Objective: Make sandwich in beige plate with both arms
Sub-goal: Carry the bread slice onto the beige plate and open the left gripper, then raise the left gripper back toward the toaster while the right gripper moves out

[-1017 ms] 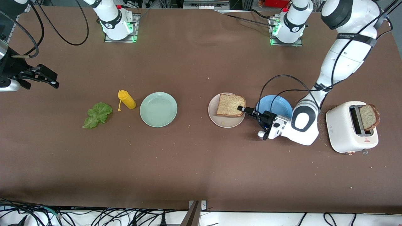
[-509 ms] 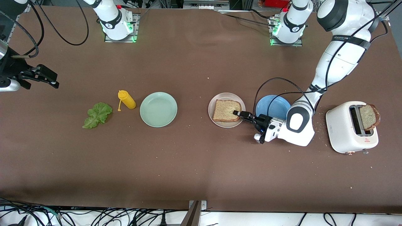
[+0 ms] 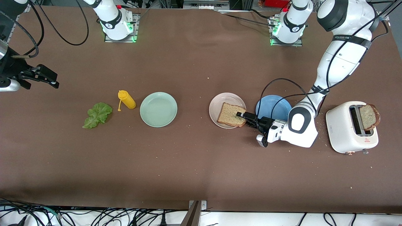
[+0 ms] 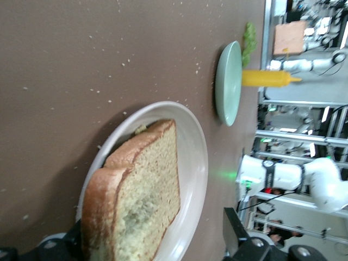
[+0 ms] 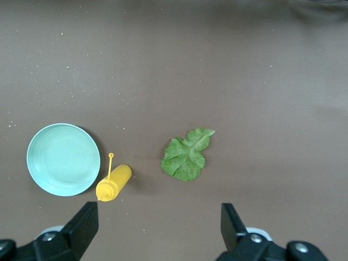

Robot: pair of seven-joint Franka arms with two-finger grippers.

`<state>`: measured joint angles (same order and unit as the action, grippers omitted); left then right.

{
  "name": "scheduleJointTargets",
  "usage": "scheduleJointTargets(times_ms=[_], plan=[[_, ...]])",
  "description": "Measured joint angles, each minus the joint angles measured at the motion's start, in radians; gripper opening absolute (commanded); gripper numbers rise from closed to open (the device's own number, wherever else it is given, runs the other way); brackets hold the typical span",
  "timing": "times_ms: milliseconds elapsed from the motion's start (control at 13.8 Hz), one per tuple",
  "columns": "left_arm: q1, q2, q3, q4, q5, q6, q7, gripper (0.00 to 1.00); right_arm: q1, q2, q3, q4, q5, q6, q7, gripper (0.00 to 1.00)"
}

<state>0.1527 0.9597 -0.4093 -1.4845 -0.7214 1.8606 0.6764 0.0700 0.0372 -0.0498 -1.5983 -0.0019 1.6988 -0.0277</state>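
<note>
Lying in the beige plate (image 3: 216,106), right of the frame's centre, one bread slice (image 3: 230,114) overhangs the rim toward the blue plate (image 3: 276,105). The left gripper (image 3: 243,115) has its jaws open at that slice's edge. At the frame's upper left the right gripper (image 3: 51,81) waits (jaws released) over the desk (image 3: 201,163). Lettuce (image 3: 97,115) lies beside the yellow bottle (image 3: 127,99).

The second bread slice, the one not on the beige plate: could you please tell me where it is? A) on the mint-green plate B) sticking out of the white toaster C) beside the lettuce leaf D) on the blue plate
B: the second bread slice sticks out of a slot of the white toaster at the left arm's end of the table.
</note>
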Motion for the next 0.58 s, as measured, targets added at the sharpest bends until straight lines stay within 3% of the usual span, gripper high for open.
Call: scheduleJointTargets(times_ms=[363, 581], plan=[[-0.001, -0.102, -0.003, 0.013, 0.183, -0.003, -0.039, 1.00, 0.000, 0.000, 0.000, 0.000, 0.000, 0.000, 0.000, 1.00], [-0.004, -0.152, -0.008, 0.013, 0.213, -0.020, -0.095, 1.00, 0.000, 0.000, 0.000, 0.000, 0.000, 0.000, 0.000, 1.00]])
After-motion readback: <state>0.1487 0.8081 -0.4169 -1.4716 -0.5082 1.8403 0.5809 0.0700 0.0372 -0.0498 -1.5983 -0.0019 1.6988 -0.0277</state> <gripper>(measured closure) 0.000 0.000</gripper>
